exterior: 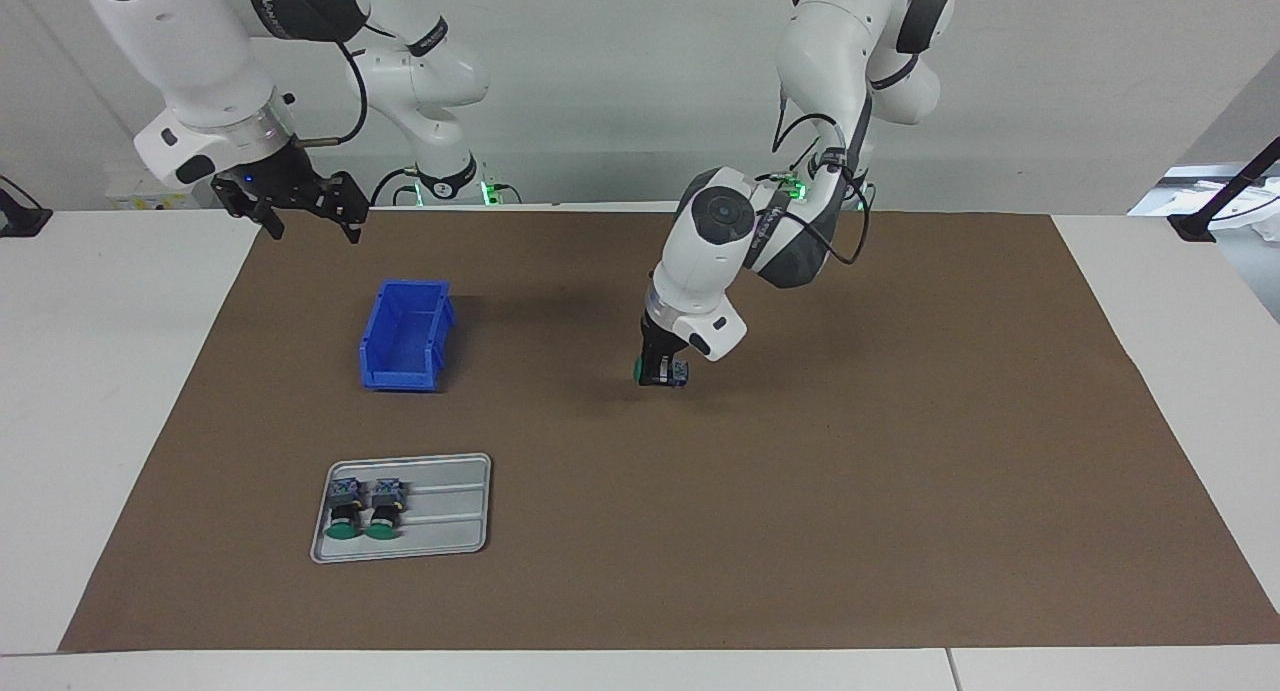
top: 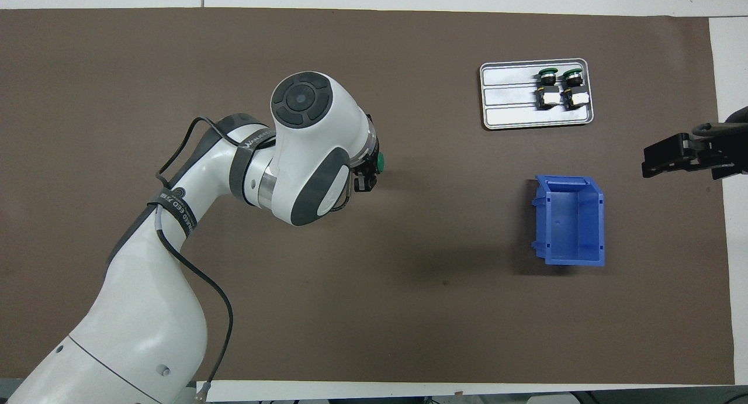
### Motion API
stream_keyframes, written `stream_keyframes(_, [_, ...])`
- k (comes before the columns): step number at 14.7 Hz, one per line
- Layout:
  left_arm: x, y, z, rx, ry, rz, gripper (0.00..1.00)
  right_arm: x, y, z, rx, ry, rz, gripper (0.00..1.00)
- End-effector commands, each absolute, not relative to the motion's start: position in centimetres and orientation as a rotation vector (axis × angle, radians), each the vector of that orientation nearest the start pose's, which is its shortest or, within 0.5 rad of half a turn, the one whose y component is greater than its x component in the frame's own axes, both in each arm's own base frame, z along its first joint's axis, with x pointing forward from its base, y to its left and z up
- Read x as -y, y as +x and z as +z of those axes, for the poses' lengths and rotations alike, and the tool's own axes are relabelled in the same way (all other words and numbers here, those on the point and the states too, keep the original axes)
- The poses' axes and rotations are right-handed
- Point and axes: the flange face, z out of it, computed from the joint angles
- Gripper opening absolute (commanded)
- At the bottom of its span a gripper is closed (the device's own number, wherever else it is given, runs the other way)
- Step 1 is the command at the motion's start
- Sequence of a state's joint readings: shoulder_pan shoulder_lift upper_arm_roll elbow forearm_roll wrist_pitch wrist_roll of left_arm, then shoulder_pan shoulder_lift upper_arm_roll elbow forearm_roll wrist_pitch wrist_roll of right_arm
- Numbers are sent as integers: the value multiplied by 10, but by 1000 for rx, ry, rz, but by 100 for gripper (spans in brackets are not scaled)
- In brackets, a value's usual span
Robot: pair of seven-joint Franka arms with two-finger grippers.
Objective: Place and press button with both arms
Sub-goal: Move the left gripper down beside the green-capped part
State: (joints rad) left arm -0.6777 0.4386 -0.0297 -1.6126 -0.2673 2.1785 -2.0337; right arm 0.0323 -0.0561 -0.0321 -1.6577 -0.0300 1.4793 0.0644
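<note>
From the facing view, your left gripper (exterior: 661, 369) is low over the middle of the brown mat (exterior: 900, 471), pinching the button (exterior: 663, 373) sideways – green cap toward the right arm's end, blue-grey block the other way. The button looks just picked up; next you likely need to lift and turn it. Your right gripper (exterior: 300, 206), fingers spread, waits above the mat's edge by the blue bin (exterior: 405, 336). Two more buttons (exterior: 362, 506) lie in the grey tray (exterior: 450, 501)

From overhead, the left arm's wrist hides most of the grip – only the green cap (top: 380, 162) shows
</note>
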Motion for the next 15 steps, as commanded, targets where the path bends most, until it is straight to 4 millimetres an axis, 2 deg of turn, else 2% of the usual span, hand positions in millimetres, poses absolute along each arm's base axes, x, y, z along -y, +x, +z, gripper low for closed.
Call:
stream_keyframes(1, [444,512,385,2267,-2480,421,9,7,519,607,-86,-3174,179,99])
stream_keyframes(3, [428,521,379,2335,-2488,486,9,7,519,607,-86,-3172,179,99])
stream_keyframes(6, [413,522,372,2325,-2538,616,9,7,519,607,-86,-3174,179,99])
stream_keyframes(11, [386,521,367,2316,-2626,880,10,7,519,607,-86,-3172,179,99])
stream_keyframes(14, [372,510,355,2303,-2693,1022,11,7,519,607,-86,-3172,179,99])
stream_keyframes(15, [361,513,354,2332,-2699,1059,12,6,519,607,-84,-3172,179,99])
